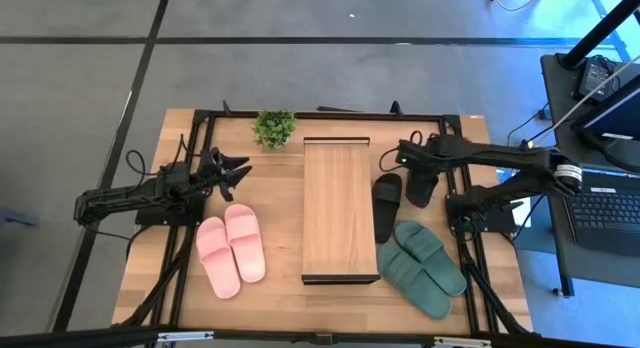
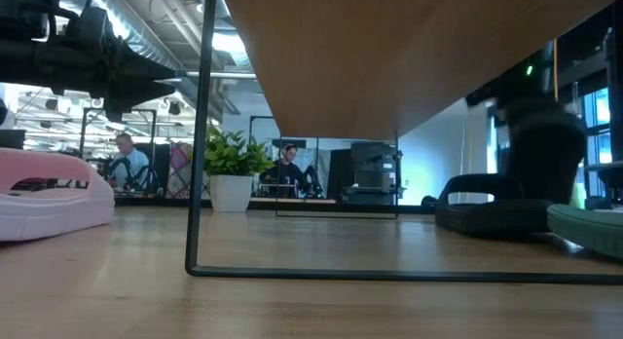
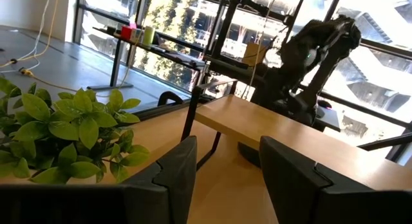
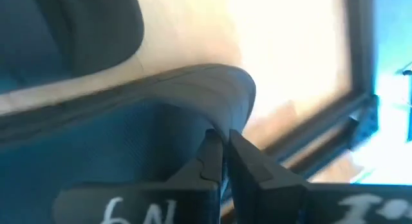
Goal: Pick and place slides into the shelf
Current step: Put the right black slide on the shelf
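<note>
Right claw [image 1: 421,187]: fingers together, clamped on a black slide [image 1: 424,184], right of the shelf [image 1: 335,208].
Slide axis: near-far, parallel to the shelf.
Shelf direction: left of claw.
Left claw [image 1: 238,175]: apart, waiting far-left.

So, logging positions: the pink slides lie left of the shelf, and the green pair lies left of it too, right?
Not quite. The pink slides do lie left of the shelf, but the green pair lies to its right, near the black slide, as the high view shows.
</note>
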Controlling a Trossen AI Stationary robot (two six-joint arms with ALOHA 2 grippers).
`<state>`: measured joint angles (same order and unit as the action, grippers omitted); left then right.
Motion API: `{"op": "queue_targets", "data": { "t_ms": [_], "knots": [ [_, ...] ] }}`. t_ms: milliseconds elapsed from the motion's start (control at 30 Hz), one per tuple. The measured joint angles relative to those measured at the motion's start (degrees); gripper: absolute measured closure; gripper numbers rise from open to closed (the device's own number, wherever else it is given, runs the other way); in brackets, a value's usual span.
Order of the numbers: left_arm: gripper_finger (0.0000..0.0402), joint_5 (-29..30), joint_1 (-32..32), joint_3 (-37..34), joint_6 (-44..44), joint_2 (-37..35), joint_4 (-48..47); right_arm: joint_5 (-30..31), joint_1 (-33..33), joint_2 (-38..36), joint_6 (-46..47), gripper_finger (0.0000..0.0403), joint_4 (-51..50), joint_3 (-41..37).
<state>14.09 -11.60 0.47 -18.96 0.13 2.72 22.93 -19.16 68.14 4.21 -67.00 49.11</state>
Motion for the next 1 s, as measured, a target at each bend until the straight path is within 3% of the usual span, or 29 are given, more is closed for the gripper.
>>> {"op": "queue_targets", "data": {
  "t_ms": [267, 433, 567, 700, 800, 1000],
  "knots": [
    [0.024, 0.0, 0.0, 0.0, 0.0, 0.0, 0.0, 4.5, 4.5, -8.0, 3.8, 0.0391, -10.3, 13.0],
    [0.024, 0.0, 0.0, 0.0, 0.0, 0.0, 0.0, 8.7, 7.0, -10.2, 1.6, 0.0391, -8.8, 22.0],
    [0.024, 0.0, 0.0, 0.0, 0.0, 0.0, 0.0, 8.4, 9.8, -9.8, -12.1, 0.0391, 4.7, 27.6],
    [0.024, 0.0, 0.0, 0.0, 0.0, 0.0, 0.0, 6.0, 13.1, -6.5, -33.4, 0.0391, 18.9, 30.4],
    [0.024, 0.0, 0.0, 0.0, 0.0, 0.0, 0.0, 5.7, 14.8, -2.5, -49.2, 0.0391, 25.8, 31.5],
    [0.024, 0.0, 0.0, 0.0, 0.0, 0.0, 0.0, 5.1, 15.0, 5.9, -69.4, 0.0391, 36.8, 33.9]
  ]
}}
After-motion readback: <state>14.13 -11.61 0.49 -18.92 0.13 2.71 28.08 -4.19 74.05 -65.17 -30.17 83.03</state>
